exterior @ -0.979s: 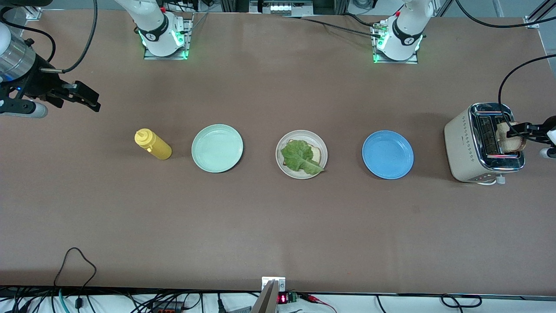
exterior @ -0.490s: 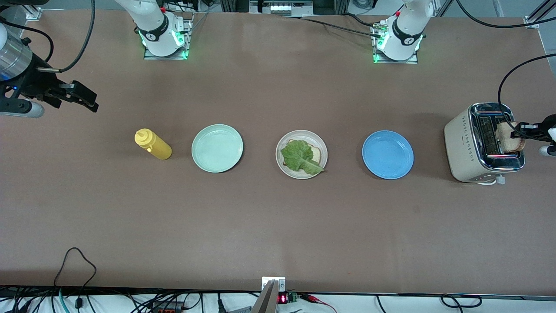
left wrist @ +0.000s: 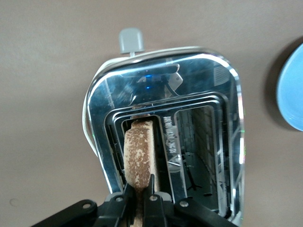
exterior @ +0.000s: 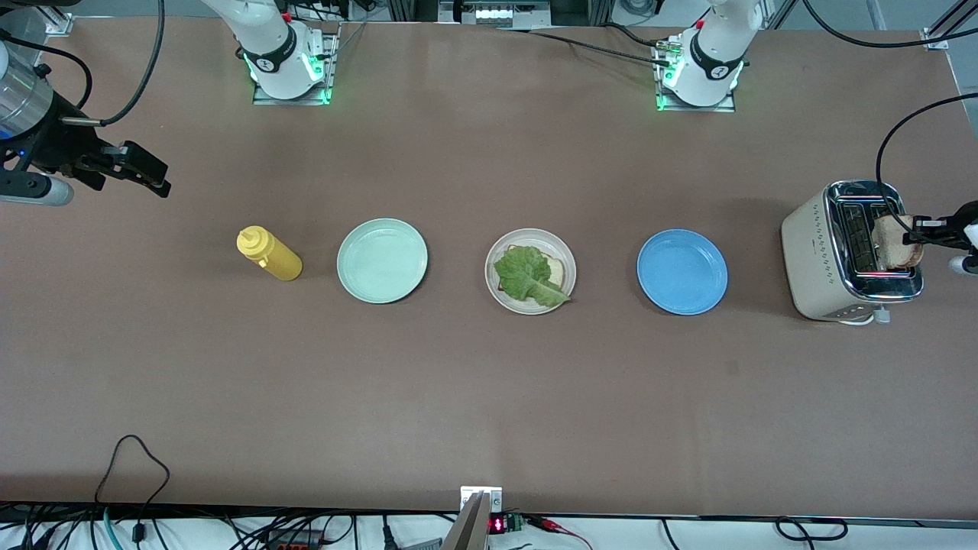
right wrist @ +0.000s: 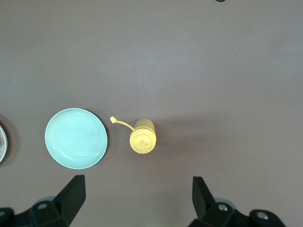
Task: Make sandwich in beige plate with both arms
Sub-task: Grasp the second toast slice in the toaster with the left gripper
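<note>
The beige plate [exterior: 530,271], round with a raised rim and a smooth off-white glaze, is sitting on the matte brown tabletop [exterior: 489,397], and it serves here as the landmark. On it, a square-ish slice of light brown bread [exterior: 556,270] is lying flat, and a crinkled green lettuce leaf [exterior: 527,276] is covering most of that slice, its pointed tip reaching the plate's rim on the side nearer the front camera.

Beside the beige plate toward the left arm's end, a glossy blue plate [exterior: 682,272] is resting. Well past that one, a toaster [exterior: 850,252] with a cream body and a mirror-like chrome top is standing. The left end effector [left wrist: 140,189] is closing tight on a second bread slice [left wrist: 138,158], thin and rough-crusted, which is standing on edge in one of the toaster's slots; the other slot [left wrist: 199,151] is showing bare wire guides.

Beside the beige plate toward the right arm's end, a pale green plate [exterior: 382,260] is lying, and past it a yellow squeeze bottle [exterior: 269,254], cylindrical with a nozzle cap. The right end effector [exterior: 145,169] is waiting over bare tabletop toward the right arm's end, its black fingers [right wrist: 71,195] spread wide and gripping nothing.
</note>
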Available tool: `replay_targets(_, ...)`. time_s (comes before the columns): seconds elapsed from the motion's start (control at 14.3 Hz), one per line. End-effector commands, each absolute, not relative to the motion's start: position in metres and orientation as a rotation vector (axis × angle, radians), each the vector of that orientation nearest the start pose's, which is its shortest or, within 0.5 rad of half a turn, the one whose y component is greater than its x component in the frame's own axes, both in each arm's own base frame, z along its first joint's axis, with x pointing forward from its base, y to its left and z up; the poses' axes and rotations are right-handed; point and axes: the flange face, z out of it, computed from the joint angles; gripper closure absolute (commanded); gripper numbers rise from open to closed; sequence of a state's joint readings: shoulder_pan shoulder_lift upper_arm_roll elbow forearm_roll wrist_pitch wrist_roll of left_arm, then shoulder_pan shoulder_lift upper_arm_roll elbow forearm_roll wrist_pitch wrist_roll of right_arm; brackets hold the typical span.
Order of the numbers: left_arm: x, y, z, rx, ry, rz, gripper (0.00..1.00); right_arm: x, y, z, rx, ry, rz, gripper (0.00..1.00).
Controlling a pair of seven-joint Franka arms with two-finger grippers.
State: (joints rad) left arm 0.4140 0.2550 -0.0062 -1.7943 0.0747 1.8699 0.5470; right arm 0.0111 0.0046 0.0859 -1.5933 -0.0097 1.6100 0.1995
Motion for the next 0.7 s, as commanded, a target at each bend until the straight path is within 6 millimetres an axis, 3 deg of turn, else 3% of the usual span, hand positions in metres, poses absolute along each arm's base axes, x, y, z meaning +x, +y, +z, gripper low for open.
replay_targets(0.0,0.563,0.232,0.44,-3.134,0.334,0.288,0.99,0.559,0.05,0.621,-3.153,0.171,-0.05,0.0)
replay_targets(0.21,0.567,0.217,0.475,-3.138,0.367,0.332,0.99,0.56,0.034,0.621,-3.154,0.166,-0.052,0.0)
replay_targets(0.35,0.577,0.183,0.497,-3.139,0.434,0.356,0.99,0.559,0.035,0.622,-3.154,0.168,-0.052,0.0)
replay_targets(0.63,0.597,0.086,0.502,-3.144,0.523,0.352,0.99,0.559,0.036,0.622,-3.146,0.171,-0.053,0.0)
